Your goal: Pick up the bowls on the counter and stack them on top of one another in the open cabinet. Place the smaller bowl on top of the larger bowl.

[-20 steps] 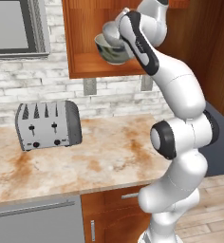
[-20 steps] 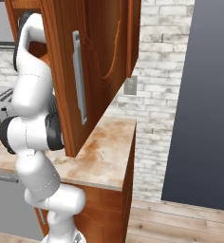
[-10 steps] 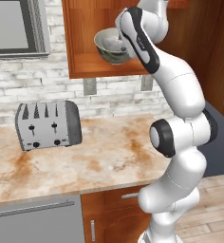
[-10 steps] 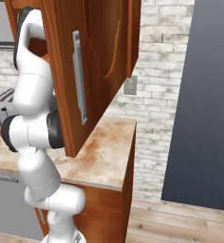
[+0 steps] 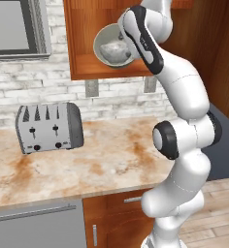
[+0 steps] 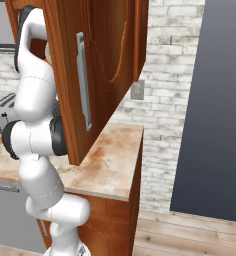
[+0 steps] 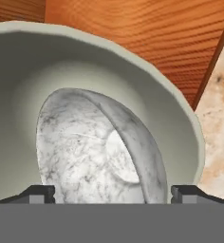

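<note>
— Where do we have the smaller bowl (image 7: 99, 152)?

— Nested in the larger bowl (image 5: 112, 46), in the open cabinet (image 5: 89, 34); both look tipped, rims towards us.

— And our tool (image 7: 113, 193)?

— Spread wide, tips either side of the small bowl, gripping nothing, we judge.

— Surfaces?

— Glossy marbled ceramic, smooth and round; veined worktop (image 5: 102, 160) below, toaster (image 5: 48, 127) left.

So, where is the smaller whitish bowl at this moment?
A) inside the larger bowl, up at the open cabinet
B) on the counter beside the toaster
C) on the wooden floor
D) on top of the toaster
A: the smaller bowl lies tilted inside the larger bowl, which in the left base view sits at the open cabinet, above the counter and the toaster.
</note>
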Motion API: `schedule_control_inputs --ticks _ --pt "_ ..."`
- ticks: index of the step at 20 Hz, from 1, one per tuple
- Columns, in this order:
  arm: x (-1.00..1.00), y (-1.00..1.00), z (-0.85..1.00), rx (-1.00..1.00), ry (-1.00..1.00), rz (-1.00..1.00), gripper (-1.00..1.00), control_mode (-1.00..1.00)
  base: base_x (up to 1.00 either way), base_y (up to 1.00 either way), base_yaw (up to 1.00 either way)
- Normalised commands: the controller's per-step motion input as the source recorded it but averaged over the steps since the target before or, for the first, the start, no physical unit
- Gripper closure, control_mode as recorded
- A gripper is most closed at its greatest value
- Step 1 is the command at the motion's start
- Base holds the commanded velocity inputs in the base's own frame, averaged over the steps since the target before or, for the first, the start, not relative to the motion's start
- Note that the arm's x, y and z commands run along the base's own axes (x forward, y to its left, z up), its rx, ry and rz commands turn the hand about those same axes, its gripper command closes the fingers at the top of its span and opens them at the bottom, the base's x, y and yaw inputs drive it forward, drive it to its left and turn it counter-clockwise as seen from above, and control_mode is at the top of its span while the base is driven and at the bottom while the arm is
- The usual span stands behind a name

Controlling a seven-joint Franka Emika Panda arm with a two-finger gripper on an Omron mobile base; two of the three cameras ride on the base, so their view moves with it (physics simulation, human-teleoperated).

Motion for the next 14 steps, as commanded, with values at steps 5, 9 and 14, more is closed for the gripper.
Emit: schedule_control_inputs --ticks 5,9,14 --pt "0.43 -0.02 0.00 -0.01 0.03 0.00 -1.00 -1.00 0.00 0.00 0.00" --pt "0.45 0.00 0.00 -0.03 -0.06 -0.03 -1.00 -1.00 0.00 0.00 0.00" --pt "0.38 0.00 0.00 -0.04 -0.21 -0.02 -1.00 -1.00 0.00 0.00 0.00"
